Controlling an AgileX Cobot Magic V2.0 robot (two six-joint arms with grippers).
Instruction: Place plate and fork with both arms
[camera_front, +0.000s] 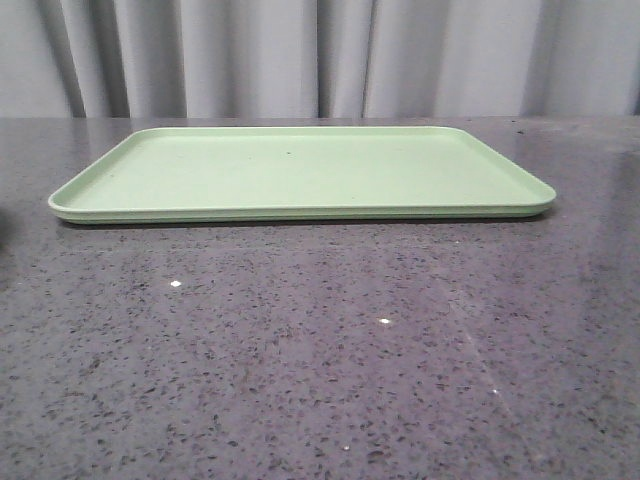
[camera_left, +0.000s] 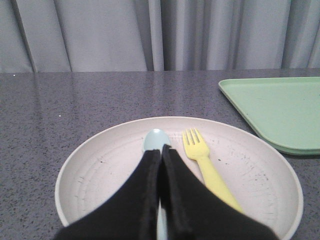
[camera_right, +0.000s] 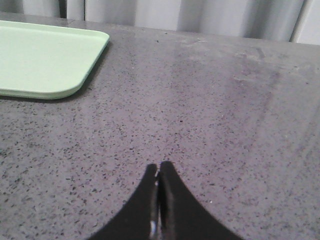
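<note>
In the left wrist view the pale cream speckled plate (camera_left: 95, 172) lies on the grey table. The yellow fork (camera_left: 200, 152) lies in it, tines pointing away from the gripper. My left gripper (camera_left: 161, 150) is shut, its jaws pressed together, and hovers over the plate just beside the fork. It holds nothing. My right gripper (camera_right: 158, 167) is shut and empty over bare table, away from the plate and fork. Neither gripper, the plate nor the fork shows in the front view.
A pale blue-green spoon (camera_left: 155, 139) lies in the plate under my left gripper, beside the fork. A large light-green rectangular tray (camera_front: 300, 170) sits at the middle back of the table; it also shows in the left wrist view (camera_left: 280, 110) and the right wrist view (camera_right: 40, 60). Grey curtains hang behind.
</note>
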